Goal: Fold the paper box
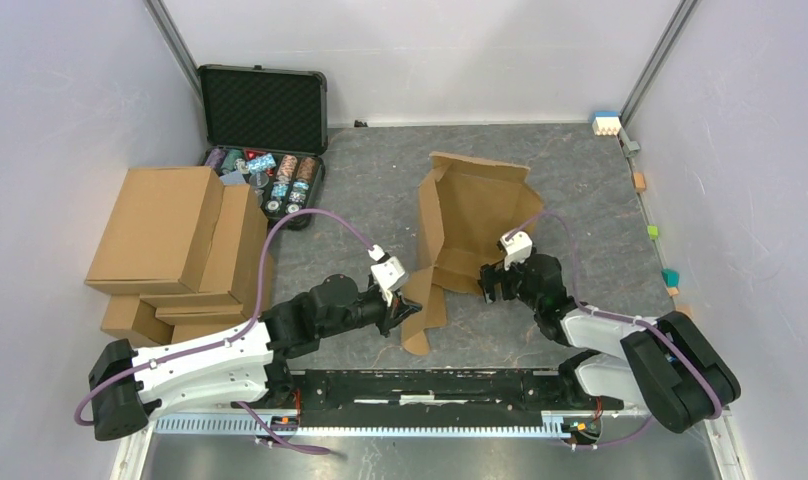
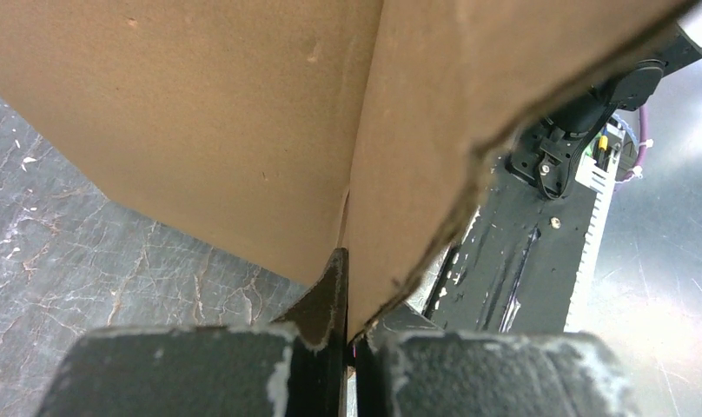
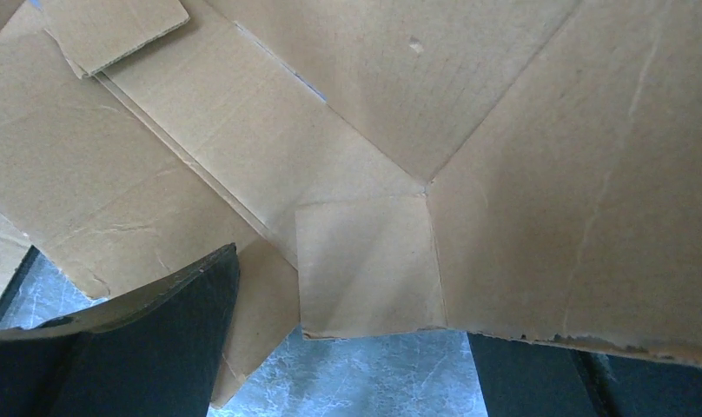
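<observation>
The box (image 1: 475, 215) lies half-formed in the middle of the desk (image 1: 580, 170), with its left and far walls raised. The left fingers (image 2: 326, 300) are clenched on a flap at its near left corner, pinching the cardboard between them. The right fingers (image 3: 156, 347) are released, spread wide at the box's near edge, grasping nothing

Robot test cell in a lab: white enclosure walls (image 1: 50, 120), grey bench (image 1: 380, 190), arm mounting rail (image 1: 430, 385).
</observation>
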`<state>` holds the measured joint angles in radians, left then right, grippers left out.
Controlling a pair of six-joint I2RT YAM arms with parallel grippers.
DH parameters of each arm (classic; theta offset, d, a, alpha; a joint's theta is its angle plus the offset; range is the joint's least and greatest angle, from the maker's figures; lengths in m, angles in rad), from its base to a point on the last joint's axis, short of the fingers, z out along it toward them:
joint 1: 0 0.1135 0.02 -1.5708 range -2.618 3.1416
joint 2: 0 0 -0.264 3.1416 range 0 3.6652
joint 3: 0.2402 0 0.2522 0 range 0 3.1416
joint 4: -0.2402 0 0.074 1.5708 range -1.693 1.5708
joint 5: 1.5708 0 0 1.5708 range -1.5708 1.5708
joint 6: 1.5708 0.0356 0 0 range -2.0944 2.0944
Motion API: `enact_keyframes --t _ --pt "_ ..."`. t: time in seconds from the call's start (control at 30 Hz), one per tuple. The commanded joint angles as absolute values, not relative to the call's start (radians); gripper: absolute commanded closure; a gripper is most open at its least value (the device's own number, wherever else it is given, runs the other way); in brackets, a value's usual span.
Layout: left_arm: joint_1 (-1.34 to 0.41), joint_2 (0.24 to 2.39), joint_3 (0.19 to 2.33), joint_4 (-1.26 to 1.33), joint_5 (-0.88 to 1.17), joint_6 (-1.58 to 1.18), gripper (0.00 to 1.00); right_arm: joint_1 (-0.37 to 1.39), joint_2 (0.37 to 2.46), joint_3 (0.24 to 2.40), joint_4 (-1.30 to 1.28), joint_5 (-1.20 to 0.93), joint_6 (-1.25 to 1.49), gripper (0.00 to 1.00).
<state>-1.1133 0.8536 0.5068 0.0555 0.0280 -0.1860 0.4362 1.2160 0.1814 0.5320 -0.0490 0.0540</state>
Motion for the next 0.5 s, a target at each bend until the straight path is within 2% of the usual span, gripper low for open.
enact_keyframes --t 0.0,0.13,0.47 --pt "-1.119 0.859 0.489 0.076 0.058 -0.250 0.98 0.503 1.233 0.215 0.465 0.059 0.013 0.02" --pt "-1.118 0.849 0.486 0.067 0.049 -0.250 0.98 0.529 1.246 0.233 0.449 0.086 0.009 0.02" --pt "-1.119 0.851 0.510 0.048 0.058 -0.247 0.98 0.541 1.179 0.191 0.576 0.004 0.173 0.15"
